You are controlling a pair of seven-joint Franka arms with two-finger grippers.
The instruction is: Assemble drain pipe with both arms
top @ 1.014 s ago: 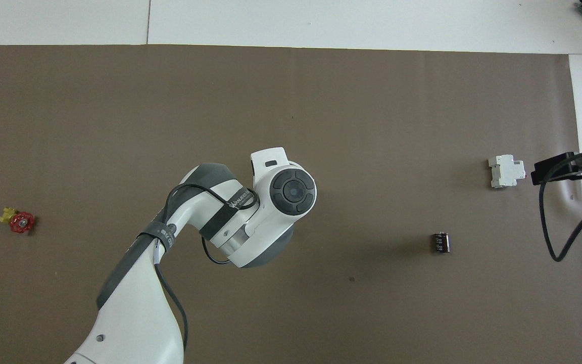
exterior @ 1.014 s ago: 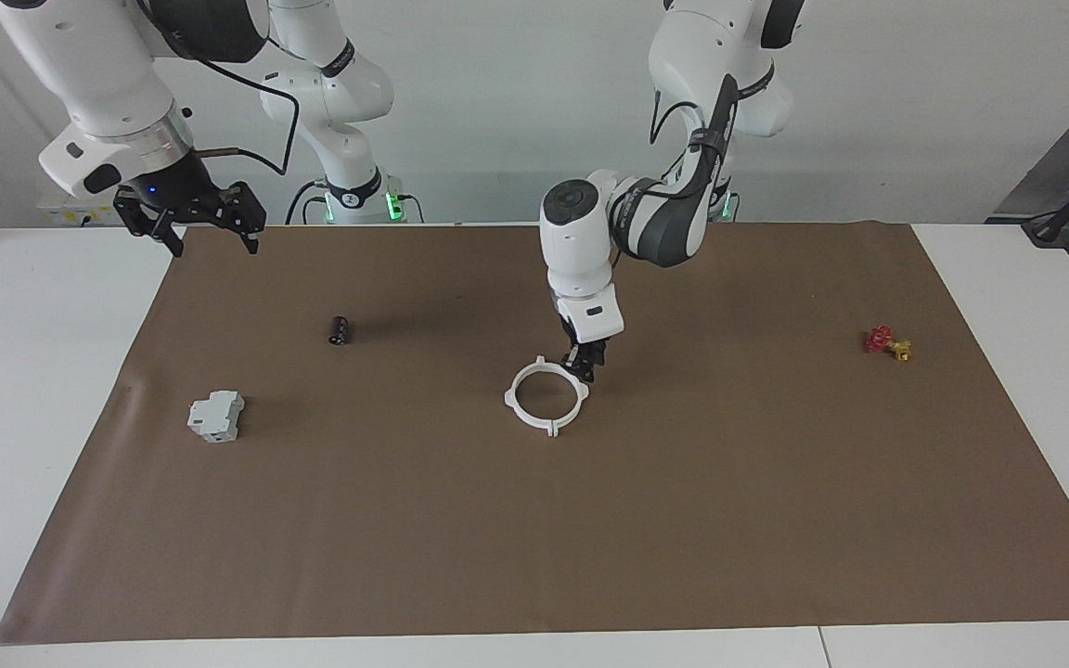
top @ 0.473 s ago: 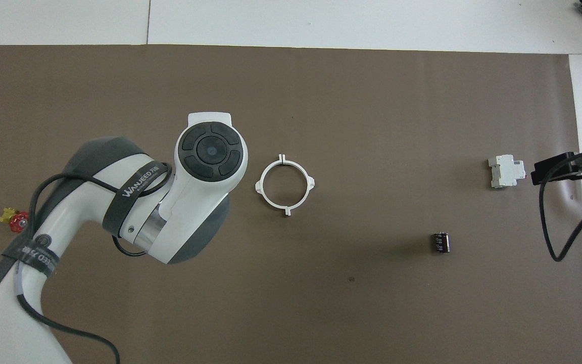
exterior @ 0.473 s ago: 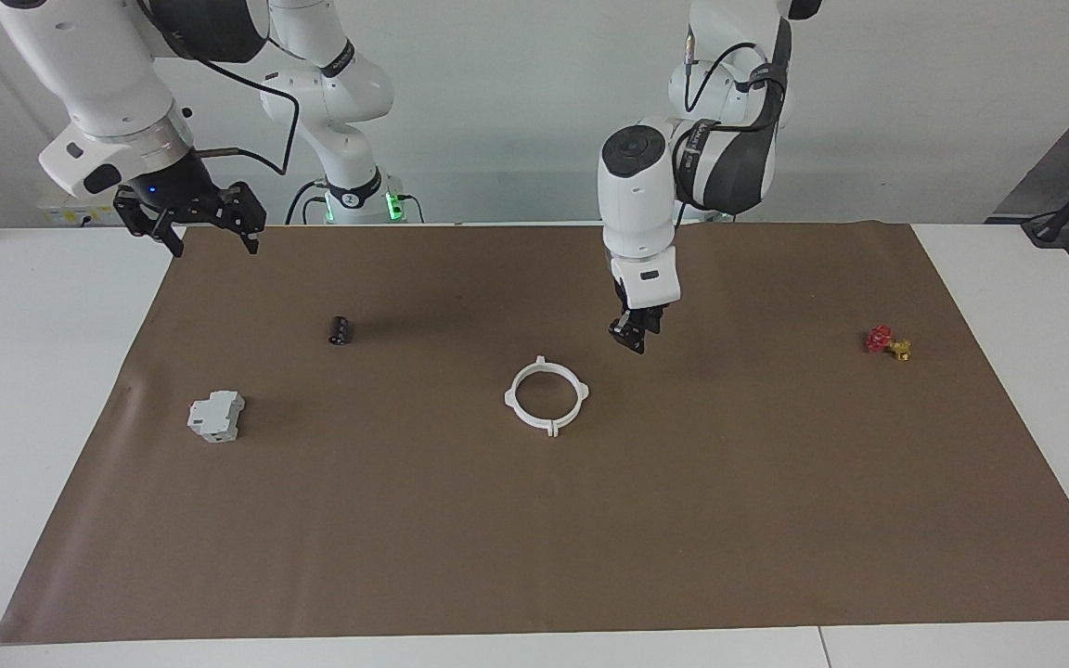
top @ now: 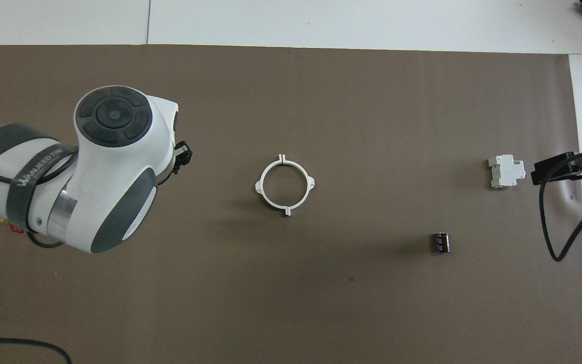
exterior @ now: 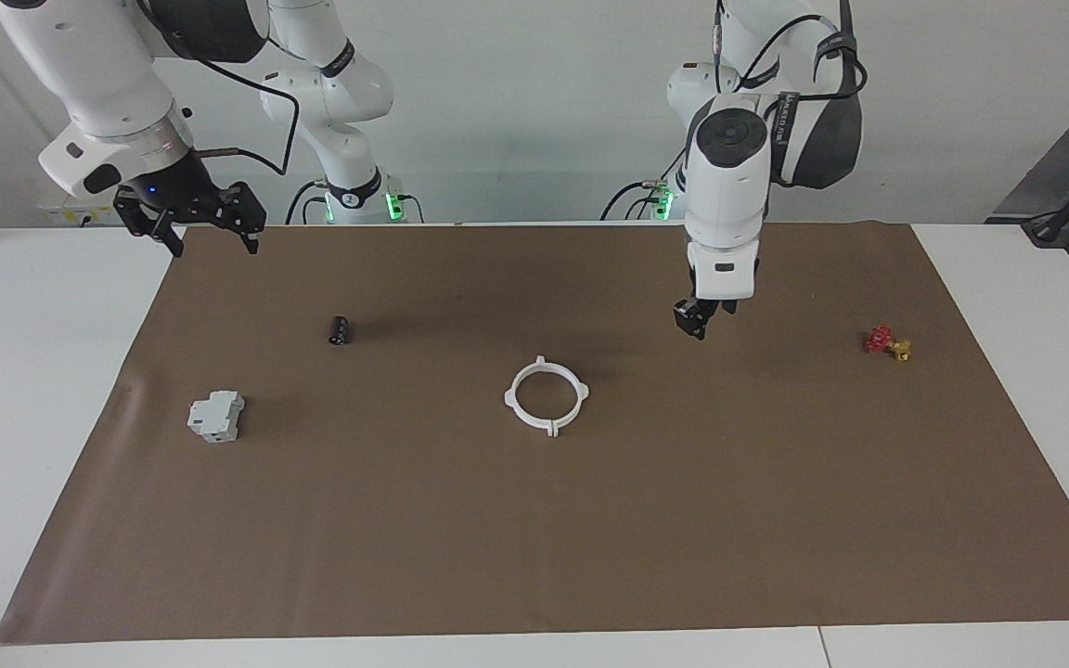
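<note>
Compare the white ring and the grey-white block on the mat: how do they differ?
The ring is thin, round and hollow with small lugs; the block is solid and boxy. The ring lies mid-mat; the block lies toward the right arm's end. Both are pale and rest on the brown mat, untouched.

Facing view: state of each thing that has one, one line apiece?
drain pipe: both halves joined into one closed ring, flat on the brown mat, nothing touching it.
left gripper: raised over the mat, holding nothing.
right gripper: open, empty, waiting over the mat's corner.
grey-white block: resting on the mat.
black cylinder: lying on its side.
red valve: resting on the mat.
</note>
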